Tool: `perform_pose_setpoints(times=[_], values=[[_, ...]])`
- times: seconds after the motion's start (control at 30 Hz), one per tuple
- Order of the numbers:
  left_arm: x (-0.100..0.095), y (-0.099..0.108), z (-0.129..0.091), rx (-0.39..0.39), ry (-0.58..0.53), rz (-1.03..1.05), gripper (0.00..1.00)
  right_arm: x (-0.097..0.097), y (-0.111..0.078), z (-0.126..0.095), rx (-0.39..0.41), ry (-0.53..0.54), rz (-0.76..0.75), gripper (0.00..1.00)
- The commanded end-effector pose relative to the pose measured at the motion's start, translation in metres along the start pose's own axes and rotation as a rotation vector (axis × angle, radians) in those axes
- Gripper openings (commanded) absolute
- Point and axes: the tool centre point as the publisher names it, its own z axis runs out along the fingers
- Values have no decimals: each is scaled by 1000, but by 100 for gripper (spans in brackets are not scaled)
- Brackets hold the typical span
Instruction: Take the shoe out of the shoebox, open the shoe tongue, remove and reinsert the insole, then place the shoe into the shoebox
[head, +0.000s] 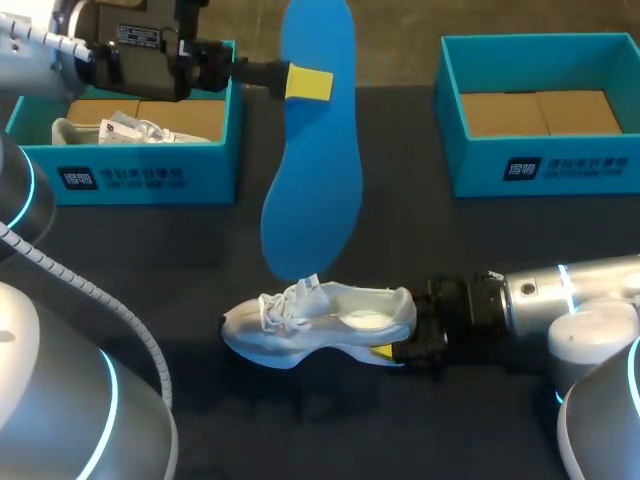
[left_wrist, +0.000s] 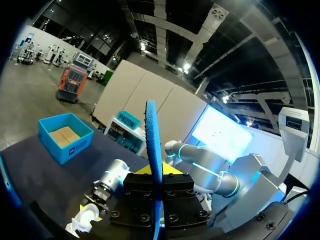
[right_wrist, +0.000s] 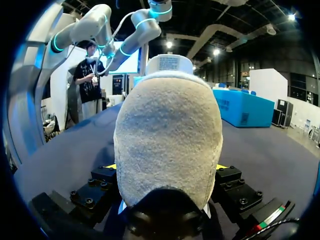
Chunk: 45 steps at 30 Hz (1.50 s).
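Shoe (head: 322, 318) and insole (head: 315, 170), dark table (head: 480, 245)

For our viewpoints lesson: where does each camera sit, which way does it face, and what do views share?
Head view: above and behind, looking down; left gripper holds the insole, right gripper the shoe.
Left wrist view: out along that gripper; insole edge-on, right arm beyond.
Right wrist view: out along that gripper, at the shoe's heel.
Head and left wrist share the insole.
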Motion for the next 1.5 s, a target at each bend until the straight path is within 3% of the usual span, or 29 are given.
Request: perform_pose_setpoints(times=[0.03, 0.07, 0.1, 0.57, 1.07, 1.5], values=[[-1, -1, 1, -3, 0, 0, 0, 0, 2, -1, 20, 10, 4, 35], [-1, -1, 1, -3, 0, 0, 0, 1, 3, -2, 19, 10, 4, 89], [-1, -1, 1, -3, 0, 0, 0, 1, 3, -2, 18, 11, 4, 100], [-1, -1, 1, -3, 0, 0, 0, -2, 6, -24, 67, -1, -12, 100], [-1, -1, 1, -3, 0, 0, 0, -6, 12, -60, 421, -38, -14, 100], [-1, -1, 1, -3, 0, 0, 0, -1, 21, -70, 729, -1, -92, 100]])
